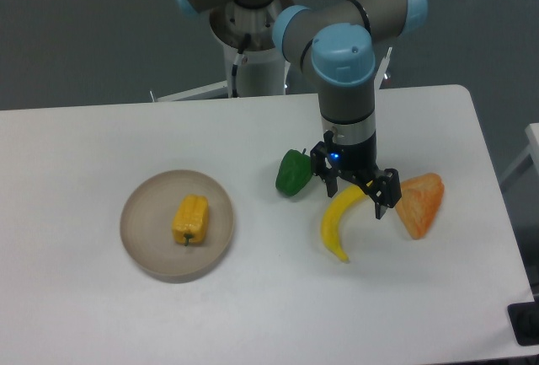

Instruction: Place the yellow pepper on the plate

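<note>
The yellow pepper point(190, 219) lies on its side in the middle of the round beige plate point(143, 238) at the table's left. My gripper point(355, 195) hangs far to the right of the plate, above the upper end of the banana. Its fingers are spread open and nothing is held between them.
A green pepper point(294, 173) sits just left of the gripper. A curved yellow banana point(340, 219) lies below the gripper, and an orange wedge-shaped piece of food lies right of it. The table's right edge is near the wedge.
</note>
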Controlling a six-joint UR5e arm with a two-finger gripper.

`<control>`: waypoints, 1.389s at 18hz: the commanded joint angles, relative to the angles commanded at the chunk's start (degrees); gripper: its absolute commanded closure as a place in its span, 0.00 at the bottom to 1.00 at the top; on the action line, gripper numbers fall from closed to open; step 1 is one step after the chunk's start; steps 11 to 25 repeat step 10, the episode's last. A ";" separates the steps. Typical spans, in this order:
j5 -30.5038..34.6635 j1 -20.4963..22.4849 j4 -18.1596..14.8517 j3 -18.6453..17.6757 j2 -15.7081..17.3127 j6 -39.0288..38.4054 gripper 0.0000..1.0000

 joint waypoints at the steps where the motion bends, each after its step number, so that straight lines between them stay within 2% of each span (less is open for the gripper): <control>1: 0.00 0.00 0.00 0.09 -0.09 0.00 0.00; 25: -0.09 0.88 0.17 -0.17 0.26 -0.79 0.00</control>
